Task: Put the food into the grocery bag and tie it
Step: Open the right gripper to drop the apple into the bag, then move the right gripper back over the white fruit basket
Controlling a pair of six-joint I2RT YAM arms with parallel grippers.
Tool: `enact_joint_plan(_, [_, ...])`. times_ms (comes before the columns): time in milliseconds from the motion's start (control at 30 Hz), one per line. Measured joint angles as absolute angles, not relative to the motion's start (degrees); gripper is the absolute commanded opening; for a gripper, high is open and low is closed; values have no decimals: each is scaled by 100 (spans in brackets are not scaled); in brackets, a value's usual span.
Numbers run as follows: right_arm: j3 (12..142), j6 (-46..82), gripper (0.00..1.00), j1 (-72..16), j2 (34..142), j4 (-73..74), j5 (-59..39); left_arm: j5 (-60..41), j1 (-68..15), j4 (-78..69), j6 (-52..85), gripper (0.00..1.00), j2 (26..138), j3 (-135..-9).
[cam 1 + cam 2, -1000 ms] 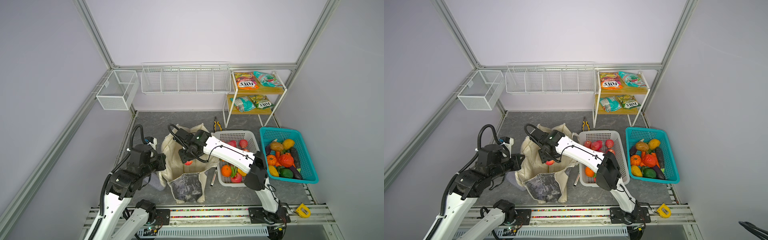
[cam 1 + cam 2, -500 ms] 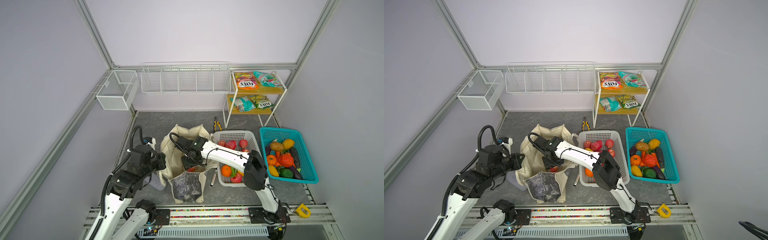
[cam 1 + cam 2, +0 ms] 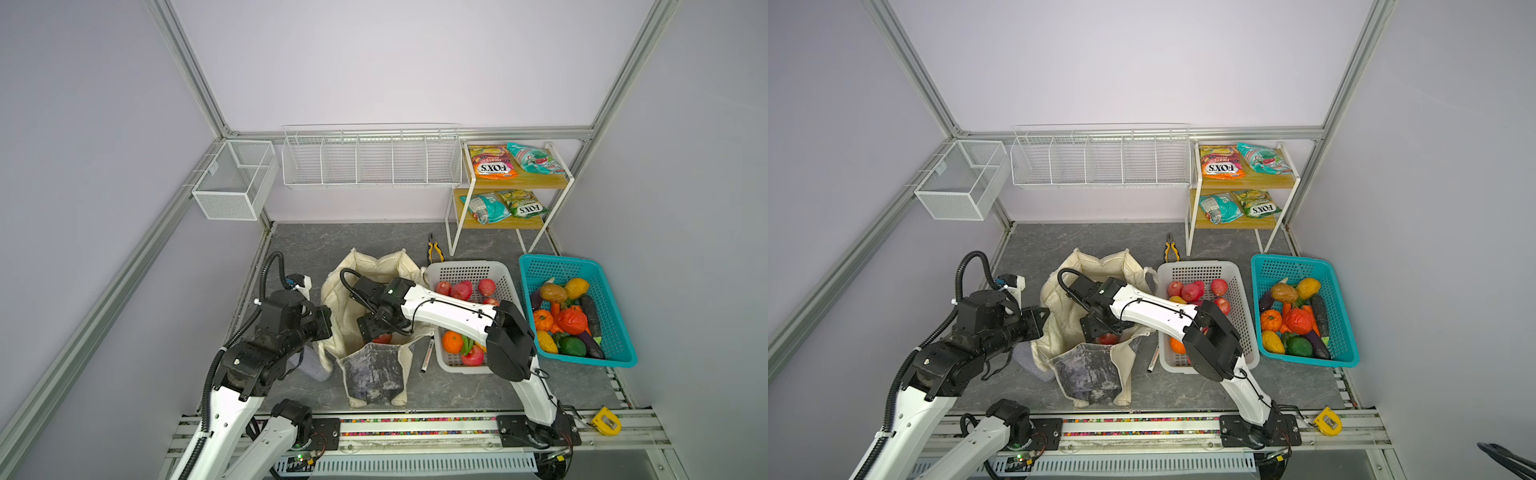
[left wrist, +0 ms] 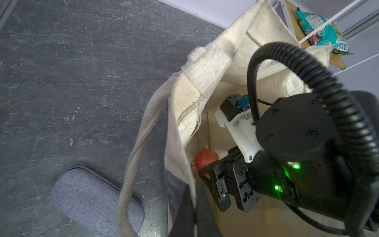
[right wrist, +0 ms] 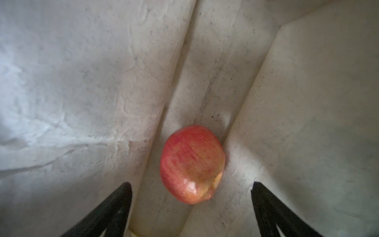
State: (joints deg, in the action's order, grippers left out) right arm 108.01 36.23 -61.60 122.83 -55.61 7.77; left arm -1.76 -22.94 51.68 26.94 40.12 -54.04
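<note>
Standing on the dark grey, stone-look table top (image 3: 316, 249), the grocery bag (image 3: 376, 274) is being gripped at its rim by the left gripper (image 4: 191, 211). Its jaws are being pressed together on the cream cloth. The right gripper (image 5: 191, 184) is being held down inside the bag, and its two black fingers (image 5: 114, 205) are being kept wide apart. A red apple (image 5: 191, 164) is being seen lying loose on the bag's floor, clear of both fingers.

A grey pouch (image 4: 92, 201) is being shown on the table just beside the bag, under a hanging strap (image 4: 139, 143). On the bag's other side, a pen (image 3: 427, 353) is being shown between the bag and the white basket (image 3: 469, 270), where red and orange fruit is being kept. More toy food is being kept in the teal basket (image 3: 615, 345) next to it. Yellow pliers (image 3: 434, 249) are being shown behind the white basket.

Shiny packets (image 3: 494, 164) are being kept on a two-board shelf (image 3: 457, 216) in the back corner. The room is being closed in by pale lilac walls and silver bars. A white wire rack (image 3: 370, 158) and a mesh box (image 3: 232, 183) are being carried by those bars. A yellow tape measure (image 3: 606, 420) is being shown on the front rail.
</note>
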Motion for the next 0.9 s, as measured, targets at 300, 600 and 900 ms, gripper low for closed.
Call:
enact_joint_plan(300, [11288,3599,88,-6228,11607,-5815,1240,-180,-2294,5205,2705,0,3935,-5402])
enact_joint_plan(600, [12418,3581,88,-6333,10127,-6512,2239,-244,-2294,5234,2733,0,3931,-5402])
enact_joint_plan(900, [10610,3994,88,-6023,7491,-6875,3288,-217,-2294,5277,2733,0,3868,-5343])
